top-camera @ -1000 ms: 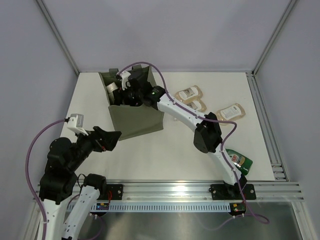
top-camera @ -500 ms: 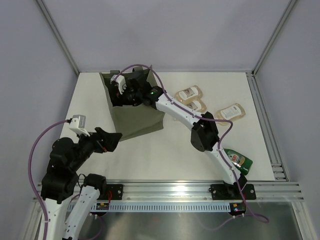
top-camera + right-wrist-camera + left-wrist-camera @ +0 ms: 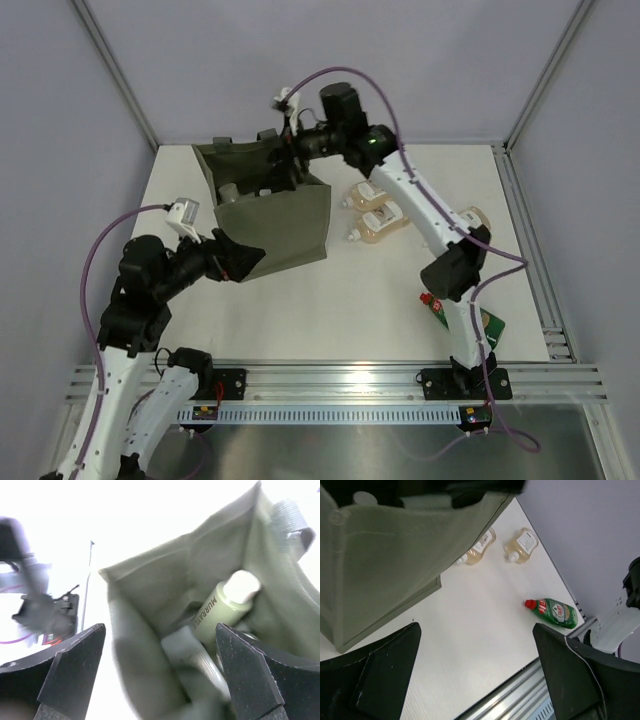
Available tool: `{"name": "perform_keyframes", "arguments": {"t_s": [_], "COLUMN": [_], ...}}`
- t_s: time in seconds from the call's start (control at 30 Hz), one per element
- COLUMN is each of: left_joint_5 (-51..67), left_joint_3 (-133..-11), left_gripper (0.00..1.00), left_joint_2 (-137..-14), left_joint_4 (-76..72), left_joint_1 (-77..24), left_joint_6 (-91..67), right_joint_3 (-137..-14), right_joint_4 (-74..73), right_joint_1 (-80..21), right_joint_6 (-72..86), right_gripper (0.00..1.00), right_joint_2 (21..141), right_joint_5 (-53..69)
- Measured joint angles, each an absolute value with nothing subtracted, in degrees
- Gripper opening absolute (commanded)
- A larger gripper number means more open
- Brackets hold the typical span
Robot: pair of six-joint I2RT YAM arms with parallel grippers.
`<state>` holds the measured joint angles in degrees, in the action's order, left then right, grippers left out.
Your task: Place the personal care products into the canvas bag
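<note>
Personal care products are split between the canvas bag (image 3: 285,225) and the bench (image 3: 330,300). Directly below the right gripper (image 3: 160,630), inside the bag, lie a beige tube (image 3: 220,607) with a pale cap and a greyish item I cannot make out. This gripper hangs over the bag mouth with its jaws spread wide and nothing between them.

Two amber bottles (image 3: 372,210) lie flat just outside the bag, below that gripper and towards its arm's base. A third amber bottle (image 3: 480,214) is mostly hidden behind the arm. The green bottle (image 3: 555,612) with a red cap lies on its side well ahead of the left gripper (image 3: 476,627). That gripper is also wide open and empty, with the bag's near wall just beside it.

The amber bottles look like smooth, stiff plastic holding liquid, so probably moderately heavy and a bit slippery. Pinching one across the narrow edges at mid-body seems safer than grabbing its cap. The green bottle would likely grip best at its waist. The bag is soft fabric, and its walls may sag or shift if nudged.
</note>
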<state>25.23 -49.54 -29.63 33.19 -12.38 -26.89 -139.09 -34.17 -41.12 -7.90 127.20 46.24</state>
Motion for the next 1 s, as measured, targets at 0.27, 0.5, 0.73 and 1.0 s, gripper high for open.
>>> {"name": "perform_keyframes", "arguments": {"t_s": [0.27, 0.5, 0.73, 1.0], "left_joint_5": [26.04, 15.59, 9.41, 1.87], "left_joint_3": [-56.25, -70.61, -85.65, -105.03], "left_gripper": [0.99, 0.98, 0.99, 0.99], "left_joint_2": [-48.01, -69.28, -95.07, -122.58], "left_joint_4": [28.05, 26.55, 24.73, 26.02], "left_joint_1": [-26.09, -44.42, -49.76, -49.65], "left_joint_6": [-23.57, -16.34, -6.35, 1.56], "right_joint_3": [-124.46, -100.14, -79.11, -72.05], "right_joint_4": [-39.05, -40.95, -43.29, -43.07], "right_joint_1": [-23.05, -6.0, 11.75, 16.03], "right_joint_6": [-11.81, -15.27, -17.54, -18.7], "right_gripper": [1.0, 0.99, 0.99, 0.99], "right_joint_2": [100.64, 87.33, 86.54, 82.43], "right_joint_5": [56.75, 58.67, 56.45, 57.01]}}
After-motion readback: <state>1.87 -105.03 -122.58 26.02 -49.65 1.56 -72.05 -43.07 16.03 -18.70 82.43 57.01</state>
